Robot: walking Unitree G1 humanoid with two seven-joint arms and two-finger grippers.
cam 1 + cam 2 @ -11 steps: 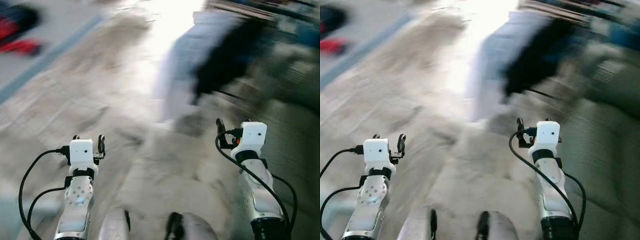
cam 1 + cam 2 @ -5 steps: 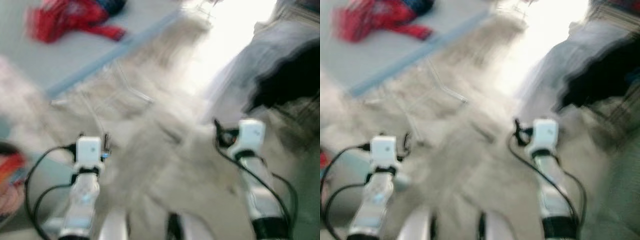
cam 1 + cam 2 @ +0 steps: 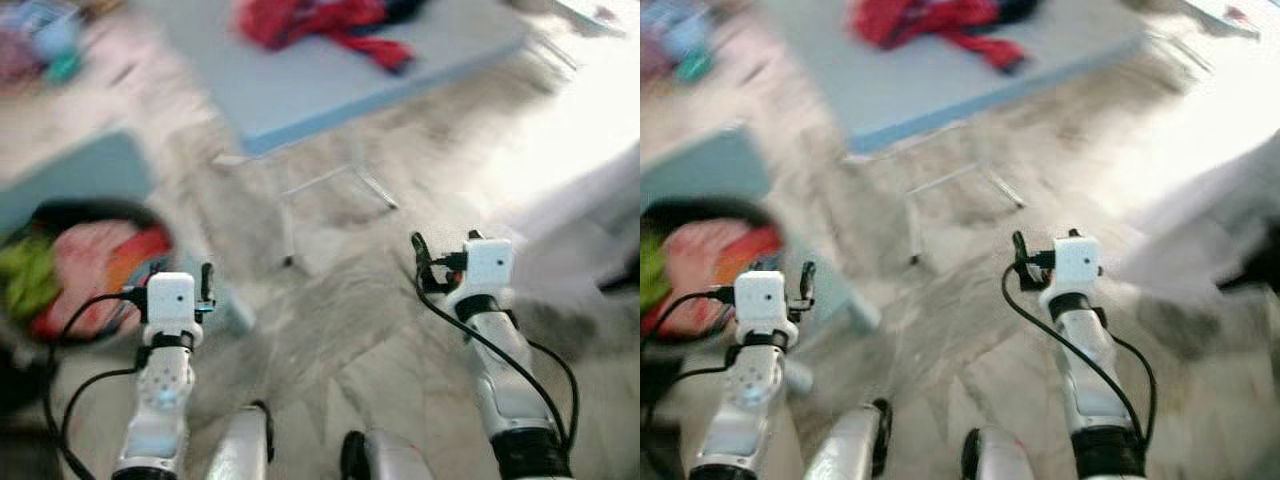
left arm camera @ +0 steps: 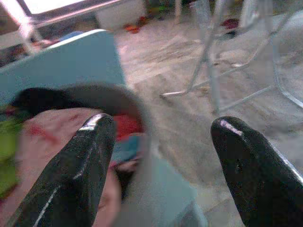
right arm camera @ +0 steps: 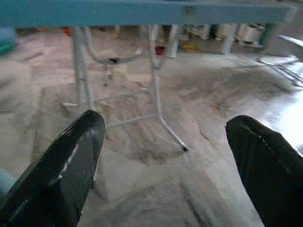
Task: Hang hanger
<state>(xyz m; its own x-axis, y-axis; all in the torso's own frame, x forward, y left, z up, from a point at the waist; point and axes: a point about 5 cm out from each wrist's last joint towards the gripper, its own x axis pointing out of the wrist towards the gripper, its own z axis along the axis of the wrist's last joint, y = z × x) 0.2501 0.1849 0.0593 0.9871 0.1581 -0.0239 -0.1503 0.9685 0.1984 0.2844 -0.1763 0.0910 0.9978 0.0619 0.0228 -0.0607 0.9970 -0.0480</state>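
Task barely begun: no hanger recognisable in the blur, nothing gripped. Left gripper jaws wide and empty, above a basket of clothes. Right gripper jaws wide too, empty, over bare floor near worktop legs. Red garment lying on the blue worktop. Versus half a second back: whole view swung, basket newly in frame, worktop nearer centre, bright patch pushed right; camera turn, not objects moving.

No readable text, labels or numbers.
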